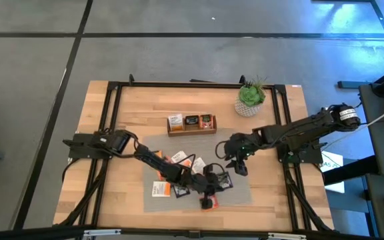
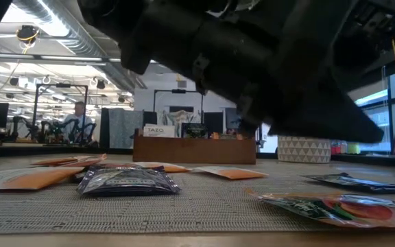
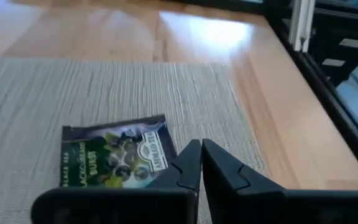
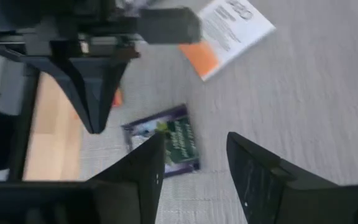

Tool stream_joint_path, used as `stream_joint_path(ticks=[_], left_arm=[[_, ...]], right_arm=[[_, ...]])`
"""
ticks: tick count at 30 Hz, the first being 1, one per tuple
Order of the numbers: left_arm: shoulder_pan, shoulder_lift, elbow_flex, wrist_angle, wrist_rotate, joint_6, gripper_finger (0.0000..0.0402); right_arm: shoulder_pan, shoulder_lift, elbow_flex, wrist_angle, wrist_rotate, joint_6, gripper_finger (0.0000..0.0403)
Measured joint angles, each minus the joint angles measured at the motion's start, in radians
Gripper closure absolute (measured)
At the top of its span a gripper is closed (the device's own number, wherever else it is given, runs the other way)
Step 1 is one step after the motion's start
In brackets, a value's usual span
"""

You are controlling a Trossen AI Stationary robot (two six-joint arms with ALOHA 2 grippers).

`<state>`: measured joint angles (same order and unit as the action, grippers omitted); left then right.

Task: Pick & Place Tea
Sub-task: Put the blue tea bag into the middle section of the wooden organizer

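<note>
Judging progress from the high view: three sachets look seated in the wooden tray (image 1: 191,125), most of the tea (image 1: 179,175) lies loose on the grey mat (image 1: 245,193) at the near half of the bench (image 1: 99,200), so well under half done. Left hand (image 1: 207,200) low over the pile, right hand (image 1: 239,165) hovering just right of it. Low view: an arm blocks the upper frame, hands not readable. Left wrist: fingers (image 3: 191,163) pinched together, empty, beside a black sachet (image 3: 114,152). Right wrist: right hand part open above that same sachet, nothing held.
</note>
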<state>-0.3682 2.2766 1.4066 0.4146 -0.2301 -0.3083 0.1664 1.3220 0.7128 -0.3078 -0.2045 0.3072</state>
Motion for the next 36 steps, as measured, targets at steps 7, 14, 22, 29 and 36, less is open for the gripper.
stream_joint_path(ticks=[7, 14, 22, 29, 36], left_arm=[[0.000, 0.034, 0.023, -0.023, -0.011, -0.030, 0.0393], [0.018, 0.033, 0.027, -0.027, 0.020, -0.039, 0.0389], [0.020, 0.033, 0.026, -0.059, 0.048, -0.049, 0.0389], [0.022, 0.033, 0.026, -0.097, 0.039, -0.052, 0.0392], [0.025, 0.033, 0.026, -0.113, 0.020, -0.071, 0.0392]], right_arm=[[0.052, 0.006, 0.000, -0.021, 0.020, 0.029, 0.0230], [0.086, 0.089, 0.000, 0.004, 0.020, 0.028, 0.0230], [0.087, 0.206, 0.000, 0.028, -0.008, 0.002, 0.0230], [0.086, 0.294, 0.003, 0.071, -0.031, 0.002, 0.0230], [0.086, 0.296, 0.002, 0.088, -0.039, 0.005, 0.0230]])
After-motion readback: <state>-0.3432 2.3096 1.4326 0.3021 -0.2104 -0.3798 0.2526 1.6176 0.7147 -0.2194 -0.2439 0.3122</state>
